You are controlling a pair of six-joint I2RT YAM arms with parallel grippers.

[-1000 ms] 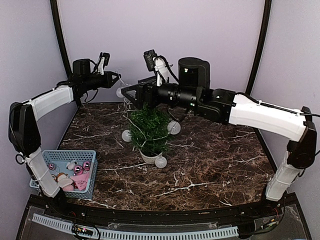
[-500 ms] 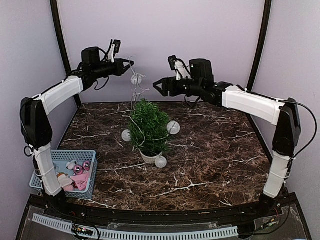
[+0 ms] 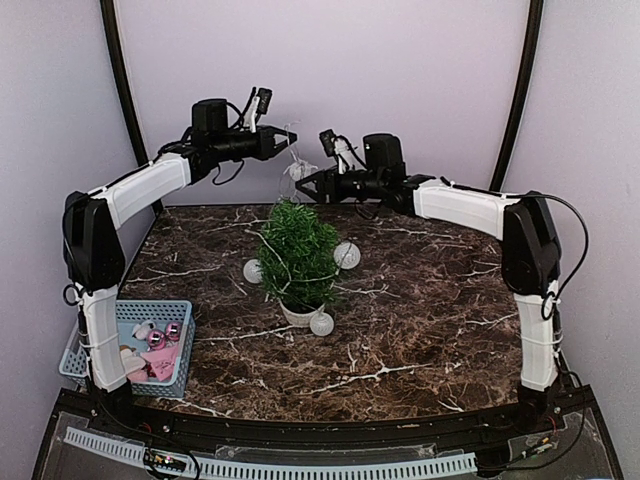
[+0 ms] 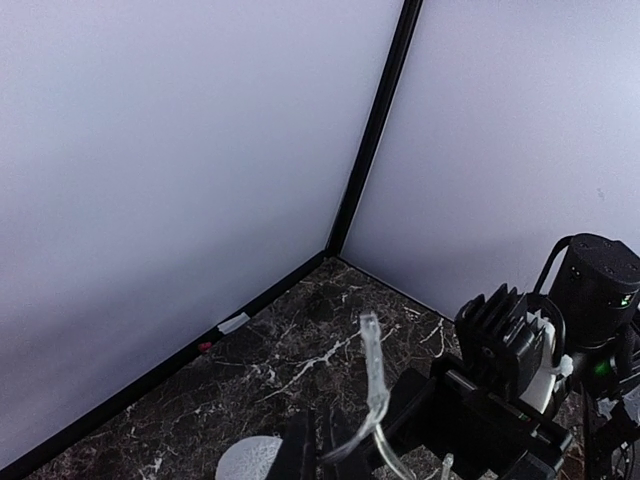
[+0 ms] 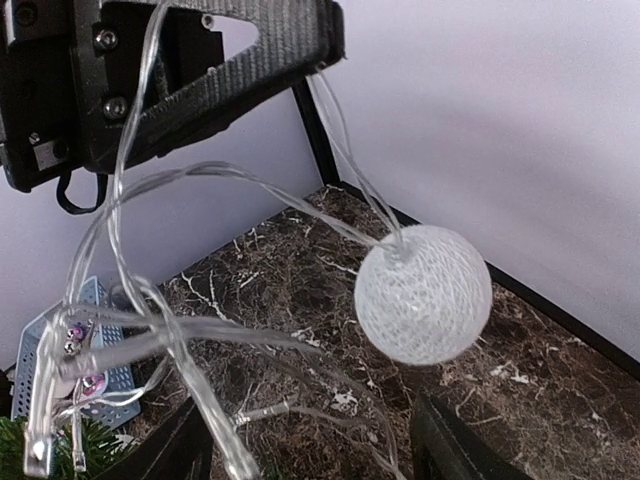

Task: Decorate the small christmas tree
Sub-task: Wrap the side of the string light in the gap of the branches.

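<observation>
The small christmas tree (image 3: 298, 250) stands in its white pot (image 3: 298, 314) near the middle of the table (image 3: 440, 320), a little toward the left and rear edges. 3 ball lights (image 3: 346, 254) already rest on it, 1 on each side and 1 low, beside the pot. From the treetop the clear light string (image 4: 373, 365) climbs to the left gripper (image 3: 286, 143), which hangs high above the tree toward the rear edge with its fingers pressed together, pinching the wire. A 4th ball (image 5: 423, 293) dangles from that wire in the air above the treetop, on no branch yet. The right gripper (image 3: 304, 183) reaches in from the right, just beside this ball, its fingers (image 5: 455, 450) spread apart; loose loops of wire cross in front of them, and as far as the wrist view shows they clamp nothing. In the near left corner a basket (image 3: 100, 312) holds pink baubles (image 3: 160, 338) and some other pieces too small to tell. By this showing the task is partly done: 3 lights are placed, while the rest of the string needs draping, and the basket's ornaments have yet to go on.
</observation>
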